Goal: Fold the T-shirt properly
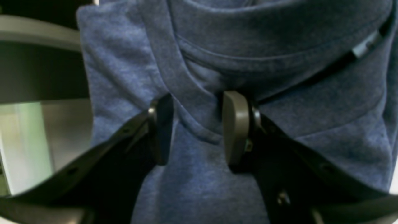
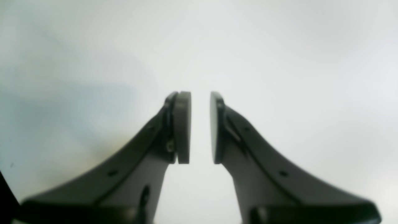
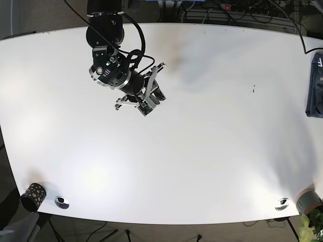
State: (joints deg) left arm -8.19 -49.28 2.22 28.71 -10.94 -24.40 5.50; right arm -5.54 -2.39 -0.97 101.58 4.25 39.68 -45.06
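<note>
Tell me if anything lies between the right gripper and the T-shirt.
Nothing visible does: only bare white table separates the right gripper from the T-shirt at the table's edge.

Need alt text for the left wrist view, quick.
Close up, the left claw straddles a ridge of bunched blue T-shirt, one finger on each side of the fold. Whether it pinches the cloth is unclear. A grey ledge shows at left.

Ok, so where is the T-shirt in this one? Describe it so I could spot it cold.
Start from the big white table in the base view and follow it to its far right edge. There a dark blue folded T-shirt lies, partly cut off by the frame. It is the only cloth in view; the left gripper hangs close over its blue knit with its jaws apart.
</note>
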